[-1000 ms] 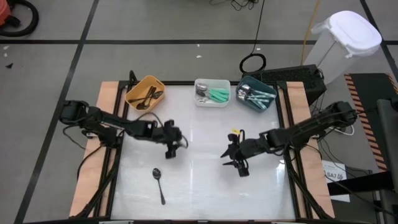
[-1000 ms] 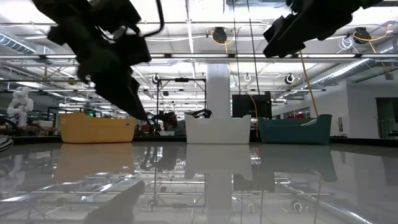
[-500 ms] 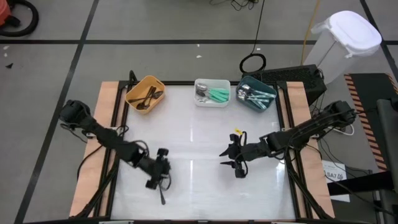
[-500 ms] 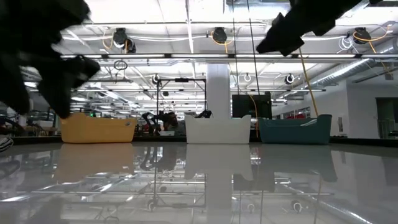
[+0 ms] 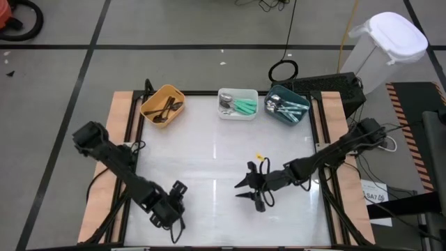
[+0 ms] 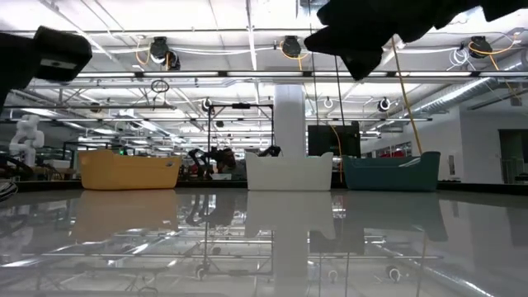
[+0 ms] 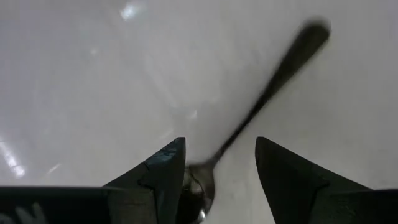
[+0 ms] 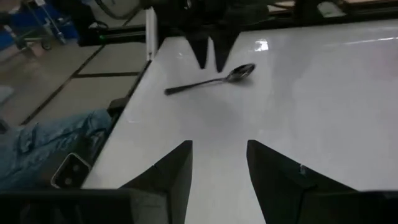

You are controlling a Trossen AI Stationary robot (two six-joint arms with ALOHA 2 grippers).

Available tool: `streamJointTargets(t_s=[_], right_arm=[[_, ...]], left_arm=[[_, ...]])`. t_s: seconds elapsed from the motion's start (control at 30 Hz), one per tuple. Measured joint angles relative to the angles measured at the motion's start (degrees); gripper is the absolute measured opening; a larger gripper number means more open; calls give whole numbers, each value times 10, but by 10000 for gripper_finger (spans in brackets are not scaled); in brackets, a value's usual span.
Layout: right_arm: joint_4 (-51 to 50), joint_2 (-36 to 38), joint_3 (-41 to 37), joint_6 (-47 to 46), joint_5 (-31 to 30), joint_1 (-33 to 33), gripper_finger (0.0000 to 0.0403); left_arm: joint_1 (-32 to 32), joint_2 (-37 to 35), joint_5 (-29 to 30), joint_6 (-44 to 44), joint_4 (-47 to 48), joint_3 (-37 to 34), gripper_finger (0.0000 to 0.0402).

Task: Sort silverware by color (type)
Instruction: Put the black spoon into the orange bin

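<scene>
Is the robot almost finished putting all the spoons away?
Nearly. The orange bin, white bin and teal bin already hold spoons. One black-handled spoon lies on the table. The left gripper, open, is over it, one finger on each side. Nothing is lifted yet. The right gripper waits open mid-table.

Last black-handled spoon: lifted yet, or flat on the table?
Flat on the table: the spoon lies beneath the left gripper, jaws open either side.

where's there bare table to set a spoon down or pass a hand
Bare: the wide stretch between the bins and both arms. Crowded: the back edge with the orange bin, white bin and teal bin, and the front-left, where the open left gripper straddles a black-handled spoon.
</scene>
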State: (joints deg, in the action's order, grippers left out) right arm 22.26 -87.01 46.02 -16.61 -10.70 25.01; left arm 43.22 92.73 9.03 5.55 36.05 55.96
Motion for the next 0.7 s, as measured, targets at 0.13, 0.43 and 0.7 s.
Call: streamJointTargets(t_s=[0.13, 0.43, 0.7], right_arm=[[50, -21, 0, -21, -5, 17, 148], [101, -39, 0, -37, -105, 73, 148], [105, -39, 0, -52, -181, 112, 148]], left_arm=[[9, 59, 0, -27, 54, 50, 195], [9, 129, -2, -86, 95, 87, 194], [1, 135, -26, -100, 99, 86, 119]])
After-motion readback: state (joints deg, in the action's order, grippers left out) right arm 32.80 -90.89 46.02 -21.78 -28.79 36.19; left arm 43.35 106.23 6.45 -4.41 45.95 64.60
